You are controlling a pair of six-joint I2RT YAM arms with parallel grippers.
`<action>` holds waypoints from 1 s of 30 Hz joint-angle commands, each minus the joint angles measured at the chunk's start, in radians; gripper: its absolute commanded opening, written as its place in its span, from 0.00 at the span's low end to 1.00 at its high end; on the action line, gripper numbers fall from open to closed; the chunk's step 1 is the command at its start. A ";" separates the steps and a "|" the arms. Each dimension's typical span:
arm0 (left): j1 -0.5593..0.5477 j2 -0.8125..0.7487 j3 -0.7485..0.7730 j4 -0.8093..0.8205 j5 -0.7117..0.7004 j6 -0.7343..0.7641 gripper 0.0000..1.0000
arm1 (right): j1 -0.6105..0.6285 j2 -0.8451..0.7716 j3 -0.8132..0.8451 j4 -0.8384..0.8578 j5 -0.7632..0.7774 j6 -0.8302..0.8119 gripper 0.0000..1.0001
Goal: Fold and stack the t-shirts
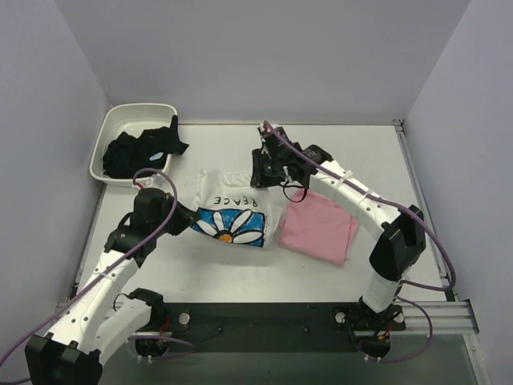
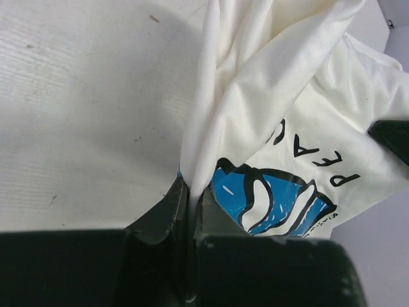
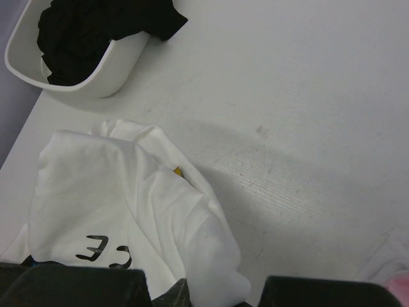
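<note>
2 tees, daisy tee [image 1: 232, 210] folded and held up, flower end toward your arm bases, left jaws clamped on it, right jaws you cannot tell, pink tee [image 1: 321, 228] lying diagonal

The daisy-print white t-shirt [image 1: 232, 215] is soft, matt, creased cloth; its blue-and-black print looks flat and a little smoother. At its 3 o'clock, the pink t-shirt [image 1: 321, 228] is the same matt cloth. The tub [image 3: 108, 73] is smooth, faintly glossy white plastic and holds dull black cloth [image 3: 83, 32]. The desk [image 1: 361, 152] is matt white and finely grained. The left end effector [image 2: 192, 187] is dark, matt, scuffed plastic.
</note>
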 commanded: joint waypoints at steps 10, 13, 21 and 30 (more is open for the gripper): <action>-0.314 0.302 0.275 0.186 -0.081 -0.038 0.00 | -0.186 -0.324 -0.103 -0.126 0.105 -0.012 0.00; -0.426 0.391 0.318 0.237 -0.137 -0.053 0.00 | -0.286 -0.401 -0.179 -0.132 0.080 -0.010 0.00; -0.560 0.670 0.410 0.390 -0.139 -0.058 0.00 | -0.491 -0.553 -0.380 -0.124 0.085 -0.003 0.00; -0.632 0.899 0.542 0.458 -0.119 -0.064 0.00 | -0.621 -0.521 -0.471 -0.043 -0.007 0.013 0.00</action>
